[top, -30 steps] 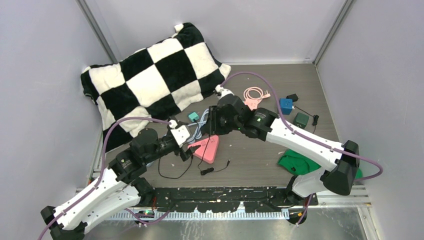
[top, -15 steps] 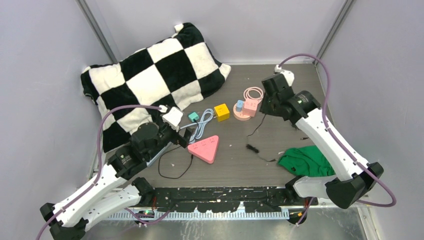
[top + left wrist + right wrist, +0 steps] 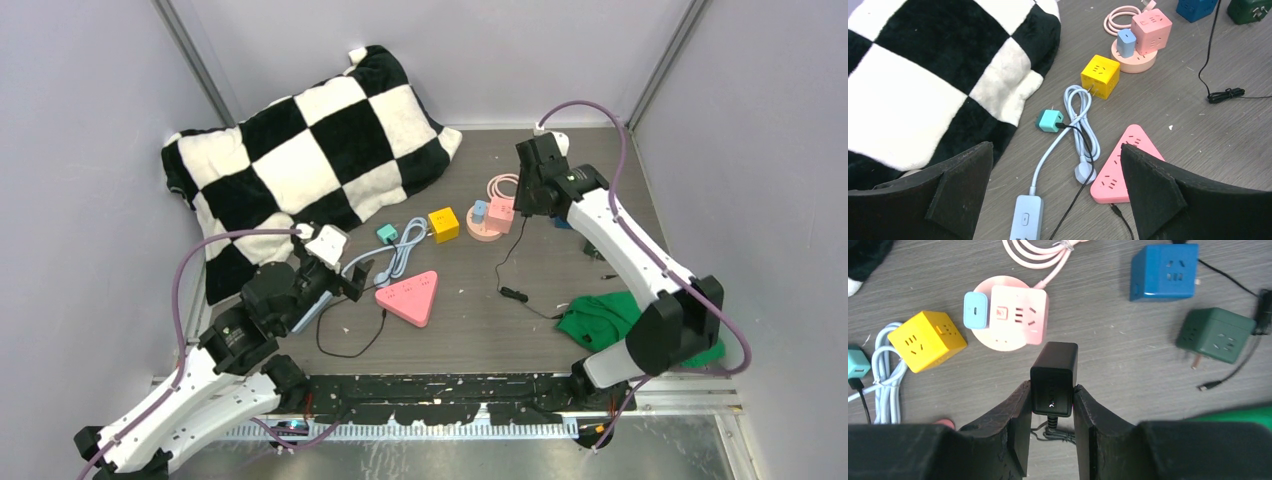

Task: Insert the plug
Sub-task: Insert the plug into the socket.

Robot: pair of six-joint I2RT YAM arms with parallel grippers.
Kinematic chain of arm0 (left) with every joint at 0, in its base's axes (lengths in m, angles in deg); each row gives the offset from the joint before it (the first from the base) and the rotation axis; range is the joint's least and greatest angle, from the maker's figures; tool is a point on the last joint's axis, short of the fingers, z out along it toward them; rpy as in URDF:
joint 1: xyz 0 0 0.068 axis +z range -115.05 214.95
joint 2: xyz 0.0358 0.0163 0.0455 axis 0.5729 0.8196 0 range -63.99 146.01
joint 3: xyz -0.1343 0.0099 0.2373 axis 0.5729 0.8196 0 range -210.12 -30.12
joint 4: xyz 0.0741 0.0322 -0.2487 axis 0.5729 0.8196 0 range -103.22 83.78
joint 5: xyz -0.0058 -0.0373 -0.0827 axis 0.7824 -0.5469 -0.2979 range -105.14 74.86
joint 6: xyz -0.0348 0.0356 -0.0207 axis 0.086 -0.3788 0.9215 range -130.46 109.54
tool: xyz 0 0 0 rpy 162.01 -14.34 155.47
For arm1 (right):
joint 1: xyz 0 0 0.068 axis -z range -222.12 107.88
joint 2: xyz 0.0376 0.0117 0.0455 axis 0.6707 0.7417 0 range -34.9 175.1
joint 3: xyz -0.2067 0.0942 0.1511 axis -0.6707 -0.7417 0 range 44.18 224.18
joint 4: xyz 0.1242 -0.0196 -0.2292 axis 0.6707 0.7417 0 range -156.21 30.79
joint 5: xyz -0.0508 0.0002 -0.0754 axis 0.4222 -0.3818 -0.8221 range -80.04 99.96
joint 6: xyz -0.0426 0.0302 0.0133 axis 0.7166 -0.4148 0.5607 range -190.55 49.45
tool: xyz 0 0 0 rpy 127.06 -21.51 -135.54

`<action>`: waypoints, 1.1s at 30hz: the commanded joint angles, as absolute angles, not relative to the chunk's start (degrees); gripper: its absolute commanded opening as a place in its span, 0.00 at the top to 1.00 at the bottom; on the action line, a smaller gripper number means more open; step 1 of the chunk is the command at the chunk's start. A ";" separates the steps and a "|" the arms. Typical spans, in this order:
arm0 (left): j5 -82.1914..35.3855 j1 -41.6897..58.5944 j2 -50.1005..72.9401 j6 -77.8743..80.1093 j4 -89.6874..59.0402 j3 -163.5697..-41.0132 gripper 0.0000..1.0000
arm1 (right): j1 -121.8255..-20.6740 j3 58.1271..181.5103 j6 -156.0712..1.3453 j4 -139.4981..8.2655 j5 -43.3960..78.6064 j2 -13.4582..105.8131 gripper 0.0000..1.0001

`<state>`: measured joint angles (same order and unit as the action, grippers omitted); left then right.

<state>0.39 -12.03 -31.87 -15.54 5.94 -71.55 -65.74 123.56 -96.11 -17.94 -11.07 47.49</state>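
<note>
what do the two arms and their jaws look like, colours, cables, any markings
Both arms match. The left arm and right arm have smooth white link covers between bulky black joints. A purple cable loops loosely along each arm, from the base end up to the wrist. The jaws are matte black, thick and wedge-shaped with flat inner faces. No markings are readable.

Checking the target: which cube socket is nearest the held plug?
The pink cube on the round base, directly ahead of the plug; the others lie farther off.
</note>
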 commanded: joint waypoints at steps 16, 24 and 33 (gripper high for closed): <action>0.96 -12.07 -34.54 -18.38 3.99 -70.73 0.00 | -59.89 130.76 -101.19 -24.61 5.94 60.08 0.99; 0.06 -12.07 -34.26 -18.42 4.27 -70.81 0.00 | -59.03 133.84 -103.66 -20.71 5.16 64.12 0.99; 0.15 -12.07 -34.63 -18.55 4.24 -70.55 0.01 | -58.95 135.31 -105.09 -18.18 4.21 65.48 0.99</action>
<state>0.69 -12.03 -34.03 -18.23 5.92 -70.79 -59.25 132.80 -103.61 -20.52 4.97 65.45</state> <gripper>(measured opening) 0.995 0.371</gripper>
